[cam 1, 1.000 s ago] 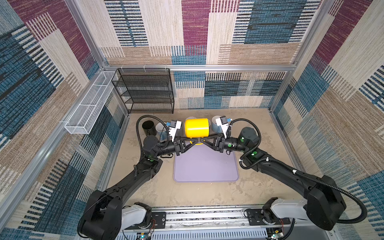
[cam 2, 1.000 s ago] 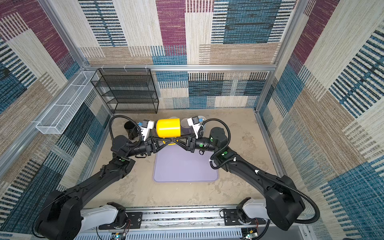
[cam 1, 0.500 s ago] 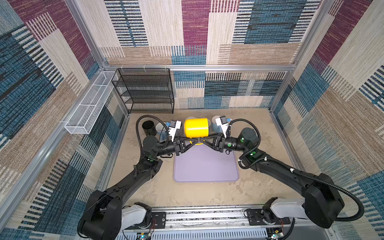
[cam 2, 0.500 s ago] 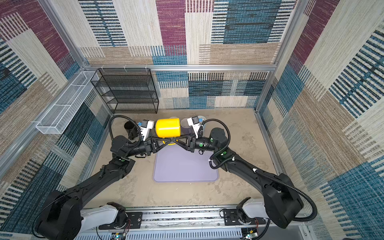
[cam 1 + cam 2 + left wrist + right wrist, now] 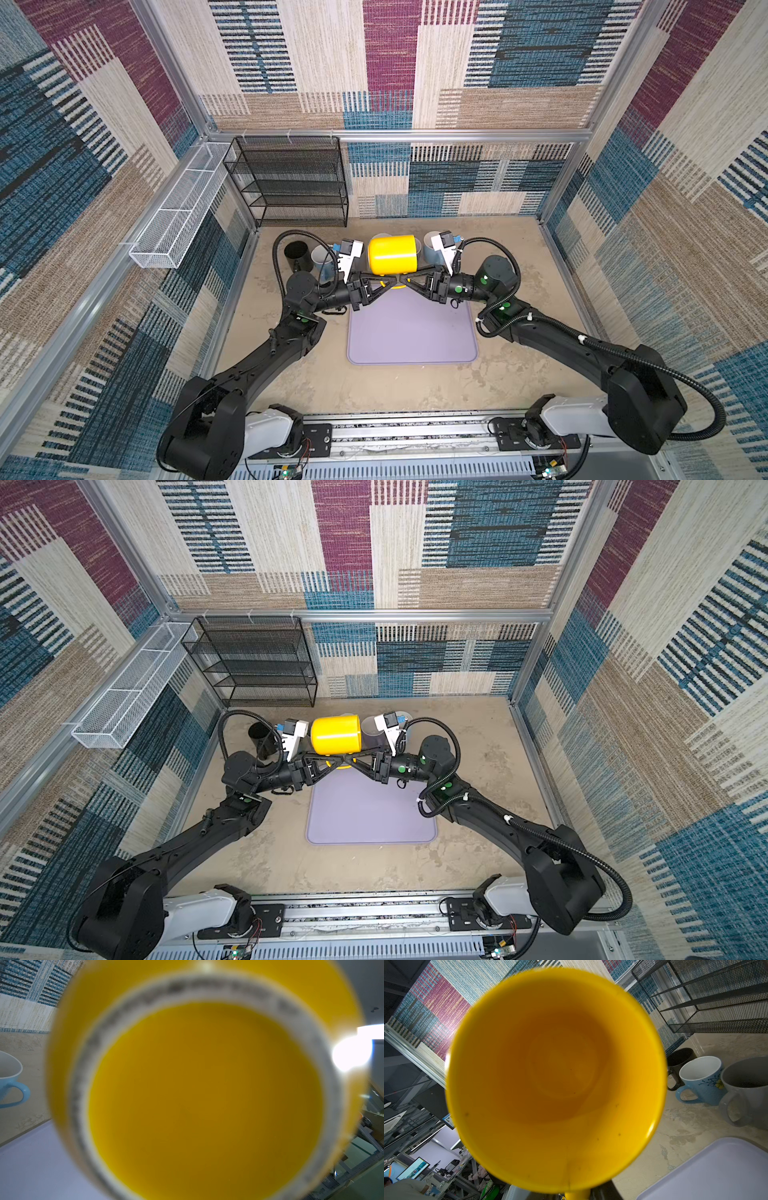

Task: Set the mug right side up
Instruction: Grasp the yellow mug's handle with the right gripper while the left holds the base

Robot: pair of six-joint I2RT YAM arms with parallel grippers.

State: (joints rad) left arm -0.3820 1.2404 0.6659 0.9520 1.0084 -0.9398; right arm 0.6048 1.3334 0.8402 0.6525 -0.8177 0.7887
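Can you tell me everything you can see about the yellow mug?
The yellow mug is plain, shiny and empty inside, like glazed ceramic. It lies on its side, lifted above the far edge of the purple mat. Its mouth faces the right arm, its white-ringed bottom the left arm. The left gripper and right gripper meet at its handle.

I see black triangular fingers (image 5: 390,284) on my left gripper (image 5: 397,286) and right gripper (image 5: 408,286); behind the jaws, white wrist cameras (image 5: 348,253), green dots (image 5: 458,289), ribbed black cables (image 5: 301,232), black arms (image 5: 266,361), white bases (image 5: 266,428).
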